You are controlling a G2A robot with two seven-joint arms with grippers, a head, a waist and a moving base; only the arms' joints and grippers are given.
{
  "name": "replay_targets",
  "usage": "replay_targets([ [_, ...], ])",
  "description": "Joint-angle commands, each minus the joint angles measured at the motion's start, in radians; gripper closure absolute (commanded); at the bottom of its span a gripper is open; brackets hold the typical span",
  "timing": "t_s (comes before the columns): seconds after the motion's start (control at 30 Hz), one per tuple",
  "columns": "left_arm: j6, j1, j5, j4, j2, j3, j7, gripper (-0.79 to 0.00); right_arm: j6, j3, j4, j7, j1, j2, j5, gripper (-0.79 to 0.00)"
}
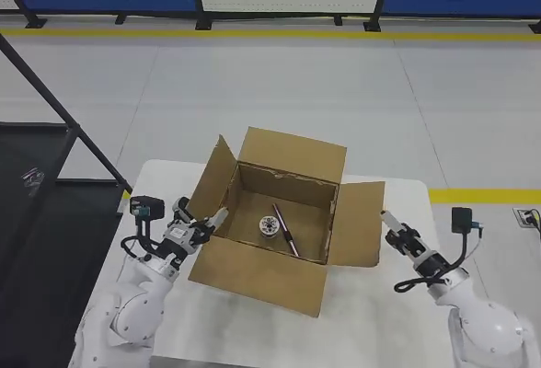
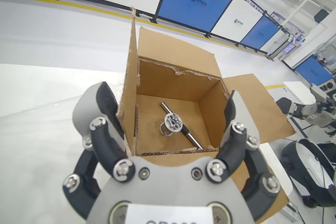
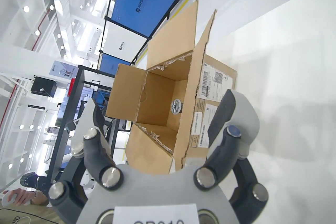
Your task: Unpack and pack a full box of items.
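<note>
An open cardboard box (image 1: 261, 276) stands mid-table with all flaps spread. On its floor lie a round metal part (image 1: 268, 225) and a thin metal rod (image 1: 285, 230). My left gripper (image 1: 202, 217) is open at the box's left side; in the left wrist view the upright flap's edge stands between the spread fingers (image 2: 105, 101) of this gripper (image 2: 168, 107), with the round part (image 2: 173, 123) and rod (image 2: 193, 139) beyond. My right gripper (image 1: 392, 225) is open just off the right flap; the right wrist view has that gripper (image 3: 160, 114) facing the box (image 3: 157, 93) and the round part (image 3: 176, 105).
The white table (image 1: 381, 313) has bare room in front of the box and on both sides. A black metal frame (image 1: 50, 101) stands at the left. A cable and plug (image 1: 528, 219) lie on the floor at the right.
</note>
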State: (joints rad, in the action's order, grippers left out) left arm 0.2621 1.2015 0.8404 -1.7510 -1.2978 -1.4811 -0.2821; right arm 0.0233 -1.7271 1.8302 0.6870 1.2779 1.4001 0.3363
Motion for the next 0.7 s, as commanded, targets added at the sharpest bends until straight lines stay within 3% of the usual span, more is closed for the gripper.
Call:
replay_targets([
  [0.0, 0.007, -0.002, 0.005, 0.006, 0.001, 0.012, -0.002, -0.785, -0.005, 0.023, -0.021, 0.028, -0.023, -0.005, 0.032, -0.785],
  [0.37, 0.032, -0.009, 0.023, 0.017, 0.002, 0.075, -0.021, -0.785, 0.074, 0.103, -0.035, 0.082, -0.064, -0.017, -0.044, -0.785],
  [0.67, 0.028, -0.07, 0.005, 0.094, -0.004, 0.146, -0.045, -0.785, 0.147, 0.236, -0.086, 0.006, -0.13, -0.011, -0.129, -0.785],
])
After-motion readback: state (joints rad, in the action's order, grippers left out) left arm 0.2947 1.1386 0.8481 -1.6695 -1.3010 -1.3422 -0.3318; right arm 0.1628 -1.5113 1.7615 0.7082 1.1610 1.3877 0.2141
